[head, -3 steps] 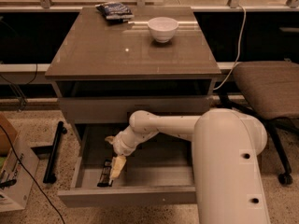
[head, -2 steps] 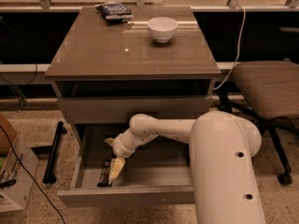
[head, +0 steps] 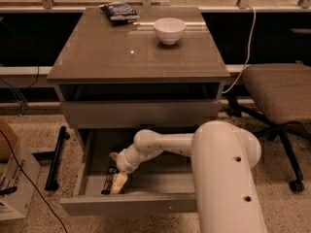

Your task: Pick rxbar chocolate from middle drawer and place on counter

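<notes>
I see big white forearm link [head: 226, 178] shifted left in view over last second, now hiding more of middle drawer [head: 141, 205] right half. Elbow joint [head: 146, 141] dropped slightly. Gripper [head: 119, 181] dipped a bit further toward drawer's front-left corner, now just beside rxbar chocolate [head: 109, 180]. Can't tell contact from my feed.

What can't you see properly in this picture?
Camera view:
- rxbar chocolate: label too small; the gripper sits beside it, front left in the middle drawer.
- Drawer's right side: behind the arm.
- chair: cut off by the right edge.
- snack bag on the counter: print too small.
</notes>
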You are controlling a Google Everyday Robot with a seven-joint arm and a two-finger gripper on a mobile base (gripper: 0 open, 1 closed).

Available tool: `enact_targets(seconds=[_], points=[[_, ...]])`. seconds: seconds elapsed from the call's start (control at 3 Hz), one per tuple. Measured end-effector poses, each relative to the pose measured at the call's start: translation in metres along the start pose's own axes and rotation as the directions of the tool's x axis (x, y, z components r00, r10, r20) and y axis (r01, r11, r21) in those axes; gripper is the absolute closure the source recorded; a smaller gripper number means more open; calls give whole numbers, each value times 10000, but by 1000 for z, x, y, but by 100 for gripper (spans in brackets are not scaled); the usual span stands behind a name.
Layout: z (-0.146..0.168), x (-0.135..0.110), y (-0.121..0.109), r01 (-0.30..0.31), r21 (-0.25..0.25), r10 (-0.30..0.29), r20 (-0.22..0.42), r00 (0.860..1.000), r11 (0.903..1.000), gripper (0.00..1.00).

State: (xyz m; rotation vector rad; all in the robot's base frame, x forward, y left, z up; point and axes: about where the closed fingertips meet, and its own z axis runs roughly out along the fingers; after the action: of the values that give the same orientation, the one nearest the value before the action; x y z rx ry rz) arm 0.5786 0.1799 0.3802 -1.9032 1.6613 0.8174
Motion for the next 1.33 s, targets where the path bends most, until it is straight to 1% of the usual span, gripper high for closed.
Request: enact_targets(seconds=[0.33, 0.67, 1.0, 1.33], points=[[15, 6, 7, -313, -94, 313, 66, 9995, 9995, 0], [30, 21, 15, -1016, 31, 1015, 218, 9946, 9948, 24], [30, 24, 16, -1165, 99, 1163, 237, 9929, 9931, 47], [27, 21, 16, -1165, 100, 1163, 238, 9929, 9931, 78]])
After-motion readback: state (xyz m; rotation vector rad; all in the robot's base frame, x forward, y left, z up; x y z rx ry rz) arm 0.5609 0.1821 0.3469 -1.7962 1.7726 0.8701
